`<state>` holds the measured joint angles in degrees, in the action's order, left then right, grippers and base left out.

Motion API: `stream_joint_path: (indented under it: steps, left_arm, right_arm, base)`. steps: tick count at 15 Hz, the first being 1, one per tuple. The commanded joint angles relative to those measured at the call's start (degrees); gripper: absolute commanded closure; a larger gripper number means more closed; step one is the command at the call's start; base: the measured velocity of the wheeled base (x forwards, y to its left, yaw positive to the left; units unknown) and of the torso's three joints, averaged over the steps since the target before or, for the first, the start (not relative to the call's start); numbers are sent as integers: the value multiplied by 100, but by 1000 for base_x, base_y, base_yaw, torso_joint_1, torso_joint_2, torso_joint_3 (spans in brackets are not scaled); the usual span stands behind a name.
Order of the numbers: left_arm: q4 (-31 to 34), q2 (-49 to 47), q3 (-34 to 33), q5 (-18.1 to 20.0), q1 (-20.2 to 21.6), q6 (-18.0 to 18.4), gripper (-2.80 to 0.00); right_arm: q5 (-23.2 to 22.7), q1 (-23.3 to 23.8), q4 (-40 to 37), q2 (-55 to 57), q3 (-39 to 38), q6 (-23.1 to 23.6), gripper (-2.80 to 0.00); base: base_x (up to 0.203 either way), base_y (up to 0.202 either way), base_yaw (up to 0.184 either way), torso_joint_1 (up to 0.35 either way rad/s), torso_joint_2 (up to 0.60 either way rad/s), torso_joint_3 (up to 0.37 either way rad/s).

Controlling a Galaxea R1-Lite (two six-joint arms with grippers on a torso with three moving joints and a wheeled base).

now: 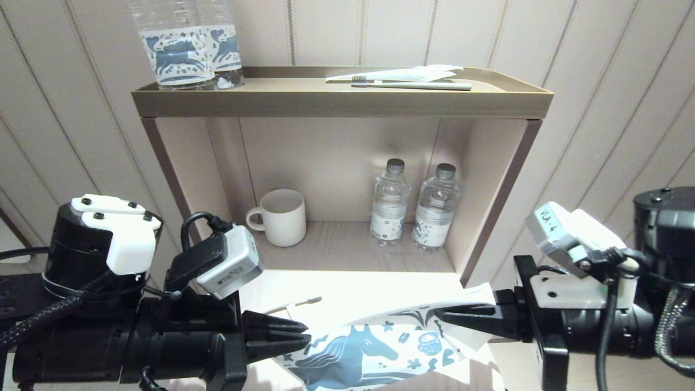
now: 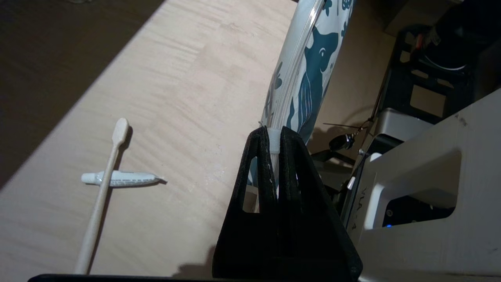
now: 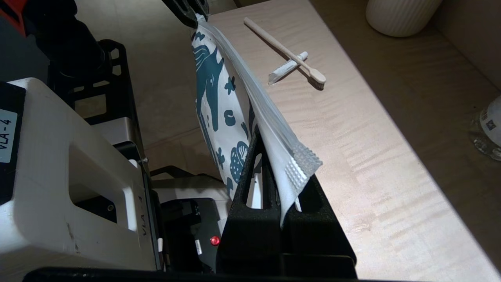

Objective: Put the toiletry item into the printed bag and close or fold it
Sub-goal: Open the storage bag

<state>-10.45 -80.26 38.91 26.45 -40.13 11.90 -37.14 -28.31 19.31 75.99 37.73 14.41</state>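
The printed bag (image 1: 369,347), white with a teal horse, hangs stretched between my two grippers just above the table's front edge. My left gripper (image 1: 304,334) is shut on one end at the zip slider (image 2: 275,135), with the bag (image 2: 309,78) running away from it. At the other end my right gripper (image 1: 442,315) is shut on the bag's corner (image 3: 283,172), pinching the bag (image 3: 219,98) by its ribbed strip. A toothbrush (image 2: 102,196) lies across a small toothpaste tube (image 2: 121,178) on the table behind the bag. Both also show in the right wrist view, toothbrush (image 3: 282,49) over tube (image 3: 287,68).
An open shelf unit stands behind the table, holding a white ribbed mug (image 1: 282,217) and two water bottles (image 1: 390,201). Its top tray (image 1: 342,100) carries two horse-label bottles (image 1: 179,49) and another toothbrush (image 1: 412,85) with a pouch.
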Motion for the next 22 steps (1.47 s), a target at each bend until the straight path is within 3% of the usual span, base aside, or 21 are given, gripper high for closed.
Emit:
stream_joint_path:
  steps: [1, 22]
  left_arm:
    - [-19, 88, 87, 18, 23, 6, 0]
    - [-19, 200, -129, 27, 300, 95, 0]
  right_arm:
    - [-21, 49, 11, -54, 47, 9, 0]
    - [-47, 291, -182, -207, 274, 27, 0]
  base:
    - [0, 0, 0, 0, 0, 0]
    - [0, 0, 0, 0, 0, 0]
